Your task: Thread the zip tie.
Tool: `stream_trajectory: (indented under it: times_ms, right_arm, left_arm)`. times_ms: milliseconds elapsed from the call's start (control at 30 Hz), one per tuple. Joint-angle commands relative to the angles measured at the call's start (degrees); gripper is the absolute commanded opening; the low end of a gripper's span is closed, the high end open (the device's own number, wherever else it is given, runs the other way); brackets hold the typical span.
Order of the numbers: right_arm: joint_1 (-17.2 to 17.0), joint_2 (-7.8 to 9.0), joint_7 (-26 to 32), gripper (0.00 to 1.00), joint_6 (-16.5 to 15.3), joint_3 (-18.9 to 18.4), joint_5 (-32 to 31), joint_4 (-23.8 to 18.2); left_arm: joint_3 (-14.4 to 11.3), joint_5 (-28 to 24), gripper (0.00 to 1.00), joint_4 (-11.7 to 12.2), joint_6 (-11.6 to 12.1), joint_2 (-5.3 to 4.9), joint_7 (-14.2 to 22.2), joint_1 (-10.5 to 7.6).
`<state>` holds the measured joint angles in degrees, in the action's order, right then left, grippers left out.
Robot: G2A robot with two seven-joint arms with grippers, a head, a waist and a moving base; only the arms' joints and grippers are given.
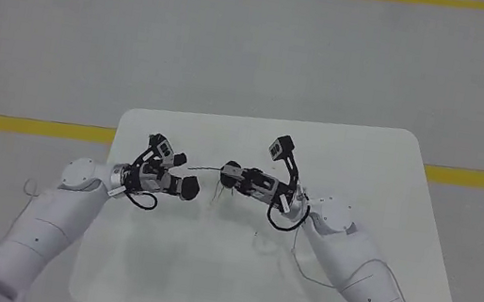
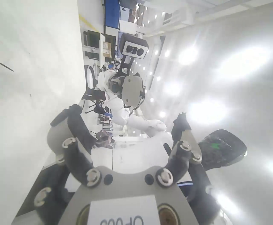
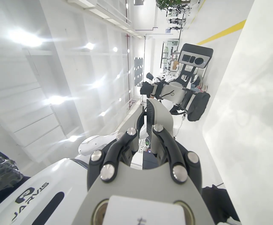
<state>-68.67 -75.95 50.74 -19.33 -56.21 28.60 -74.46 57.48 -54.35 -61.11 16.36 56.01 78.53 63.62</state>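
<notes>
White bench (image 1: 363, 170) below — right gripper (image 1: 229, 175) jaws seemingly pinching zip tie (image 1: 206, 170); left gripper (image 1: 187, 187) jaws hanging spread — pre-threading, next needing free end caught.

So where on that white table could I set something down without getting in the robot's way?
The white rounded table is bare all along its far edge and at its far right corner. The near middle is free too. It is crowded at the centre, where the left gripper and right gripper face each other, the thin dark zip tie between them.
</notes>
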Motion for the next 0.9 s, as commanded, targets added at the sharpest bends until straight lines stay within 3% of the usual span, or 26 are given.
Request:
stream_trajectory:
  times_ms: [0,133,400,700,867]
  right_arm:
    - [-0.80,-0.05,-0.45,0.00,0.17,0.04,1.38,-0.35]
    - [-1.32,-0.23,3.94,0.00,-0.15,0.03,6.45,1.28]
    - [-0.32,-1.74,11.17,0.00,-0.15,1.04,13.16,5.80]
    - [0.54,-2.26,11.83,0.00,-0.15,1.51,12.63,7.68]
    - [0.10,-2.23,9.78,0.00,1.02,2.20,10.15,6.84]
  left_arm:
    - [-0.04,-0.15,1.00,-0.41,-0.28,0.06,-1.12,0.26]
    - [0.08,-0.73,1.00,-0.95,-0.23,0.09,1.12,0.48]
    - [-2.78,-2.55,1.00,-2.43,-0.67,0.06,1.12,-0.17]
    - [-3.21,-2.75,1.00,-2.25,-0.48,-0.02,0.66,-0.41]
    - [-3.01,-2.18,1.00,-3.87,-0.95,0.01,-0.91,0.50]
